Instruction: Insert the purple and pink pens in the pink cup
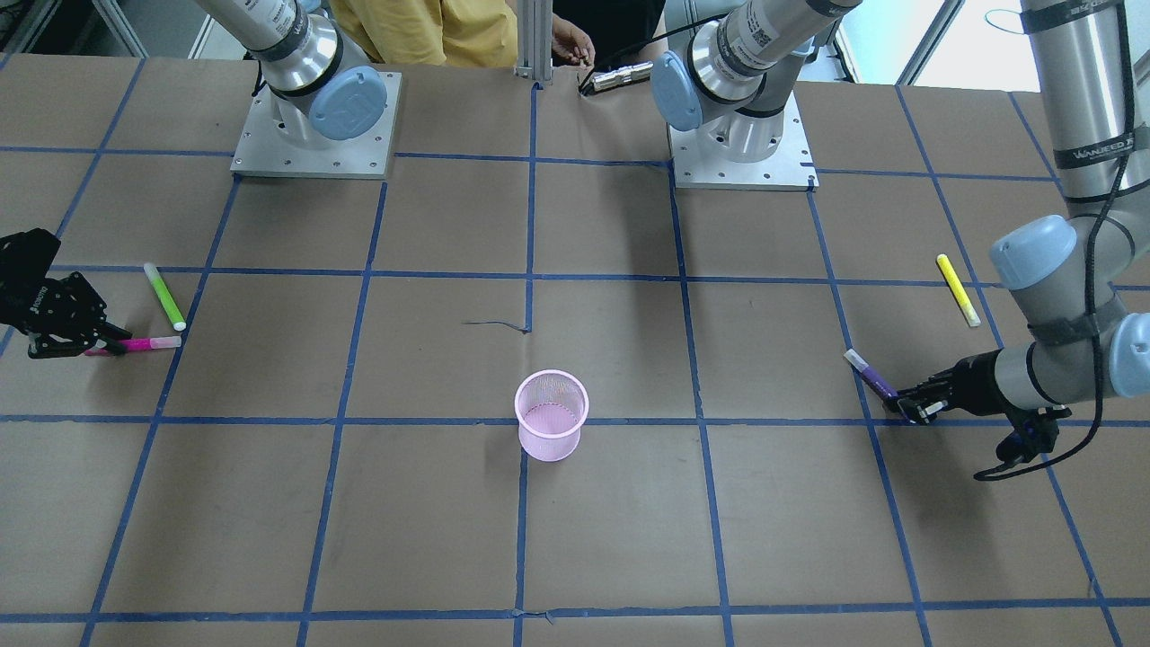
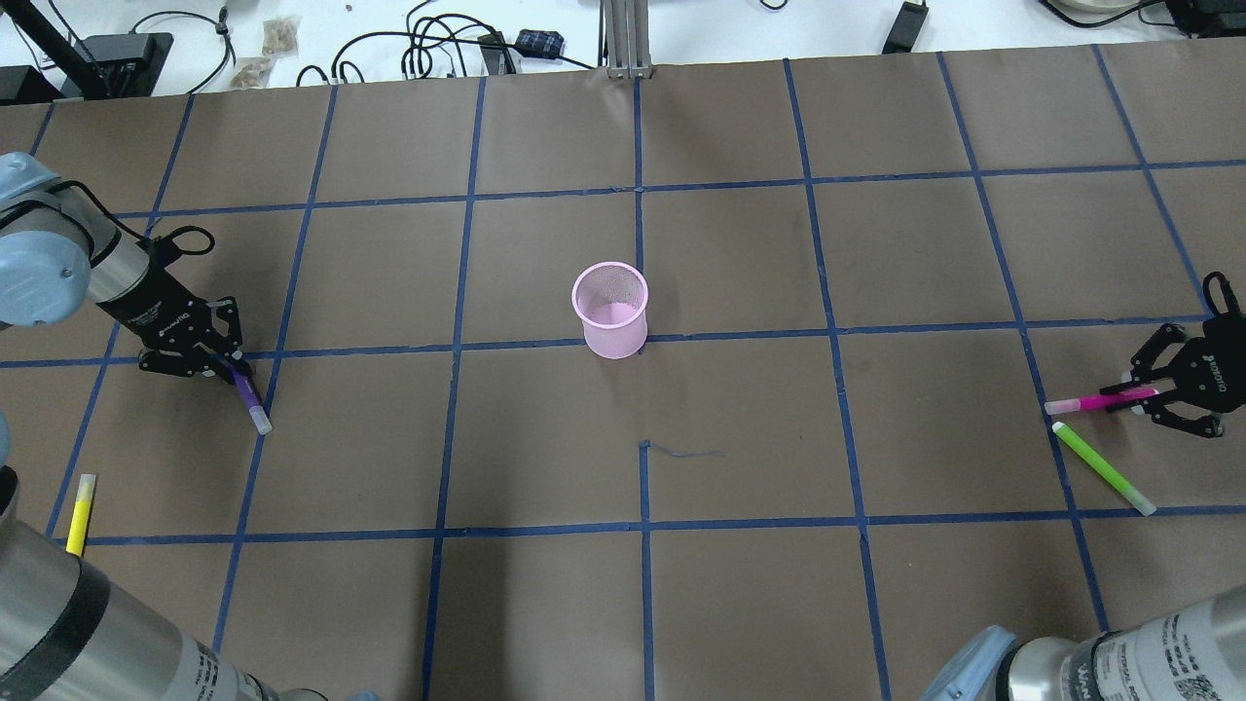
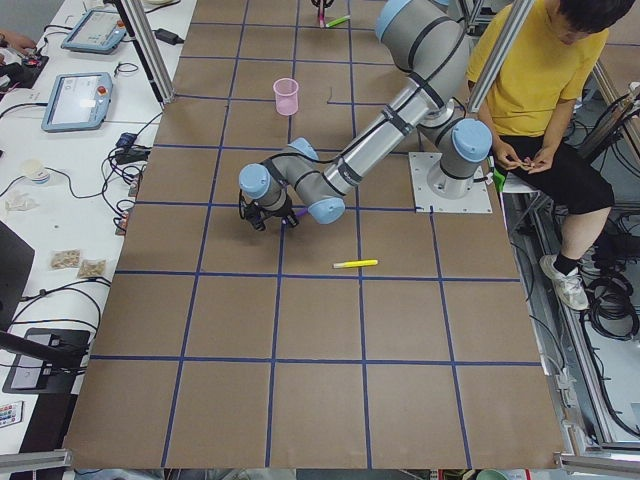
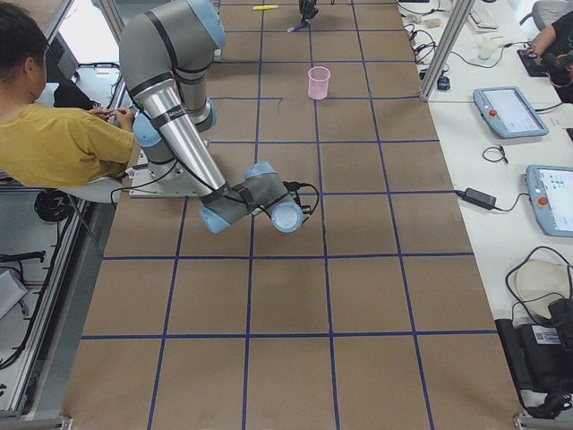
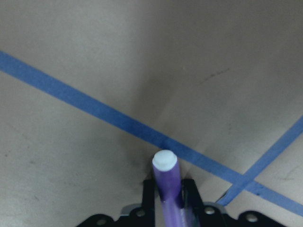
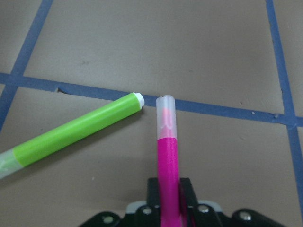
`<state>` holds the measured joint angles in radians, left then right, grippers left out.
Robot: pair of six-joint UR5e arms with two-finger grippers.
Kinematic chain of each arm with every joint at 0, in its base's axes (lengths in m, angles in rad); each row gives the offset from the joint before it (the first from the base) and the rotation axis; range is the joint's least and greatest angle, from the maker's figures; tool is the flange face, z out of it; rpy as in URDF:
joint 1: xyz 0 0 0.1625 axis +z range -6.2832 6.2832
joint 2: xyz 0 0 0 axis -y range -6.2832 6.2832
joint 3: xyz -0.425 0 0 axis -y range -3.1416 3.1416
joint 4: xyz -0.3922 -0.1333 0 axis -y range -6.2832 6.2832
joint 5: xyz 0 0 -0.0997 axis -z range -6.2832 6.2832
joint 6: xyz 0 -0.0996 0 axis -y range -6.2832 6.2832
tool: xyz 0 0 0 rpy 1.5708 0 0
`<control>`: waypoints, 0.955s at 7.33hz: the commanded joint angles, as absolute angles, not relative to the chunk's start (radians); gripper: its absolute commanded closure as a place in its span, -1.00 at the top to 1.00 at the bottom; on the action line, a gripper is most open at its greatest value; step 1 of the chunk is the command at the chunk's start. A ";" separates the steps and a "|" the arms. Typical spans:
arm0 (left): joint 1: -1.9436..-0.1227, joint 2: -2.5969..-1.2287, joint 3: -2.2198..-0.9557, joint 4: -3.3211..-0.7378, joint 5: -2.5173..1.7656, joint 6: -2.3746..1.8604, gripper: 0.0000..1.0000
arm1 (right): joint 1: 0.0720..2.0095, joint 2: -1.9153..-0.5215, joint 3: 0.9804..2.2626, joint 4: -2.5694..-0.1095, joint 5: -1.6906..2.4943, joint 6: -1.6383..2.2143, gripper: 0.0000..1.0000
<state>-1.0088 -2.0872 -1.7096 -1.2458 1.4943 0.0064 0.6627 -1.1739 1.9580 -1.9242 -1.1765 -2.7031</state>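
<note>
The pink mesh cup point(image 2: 611, 310) stands upright near the table's middle, also in the front view point(image 1: 551, 415). My left gripper point(image 2: 232, 371) is at the table's left, shut on the purple pen point(image 2: 249, 397). In the left wrist view the pen point(image 5: 168, 187) sits between the fingers, its white end pointing away. My right gripper point(image 2: 1147, 395) is at the far right, shut on the pink pen point(image 2: 1095, 401). In the right wrist view the pen point(image 6: 168, 165) sits between the fingers. Both pens are low at the table.
A green pen point(image 2: 1102, 467) lies just beside the pink pen's free end point(image 6: 71, 137). A yellow pen point(image 2: 81, 514) lies on the robot's left, nearer the base than the left gripper. The two arm bases point(image 1: 314, 126) are at the robot's edge. A seated person point(image 3: 540, 90) is behind them.
</note>
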 commanded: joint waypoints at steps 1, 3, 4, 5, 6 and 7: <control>-1.017 -2.068 -1.707 -1.246 1.499 0.008 -1.00 | 0.663 -1.192 1.915 -1.911 -1.173 -2.625 -1.00; -1.023 -2.051 -1.707 -1.246 1.500 0.008 -1.00 | 0.675 -1.210 1.812 -1.829 -1.169 -2.615 -1.00; -1.023 -2.046 -1.707 -1.246 1.502 0.008 -1.00 | 0.701 -1.271 1.787 -1.774 -1.154 -2.556 -1.00; -1.025 -2.042 -1.707 -1.247 1.502 0.008 -1.00 | 0.751 -1.351 1.789 -1.770 -1.155 -2.496 -1.00; -1.026 -2.039 -1.707 -1.247 1.502 0.006 -1.00 | 0.825 -1.426 1.787 -1.772 -1.181 -2.447 -1.00; -1.028 -2.034 -1.709 -1.247 1.502 0.006 -1.00 | 0.906 -1.487 1.786 -1.773 -1.212 -2.404 -1.00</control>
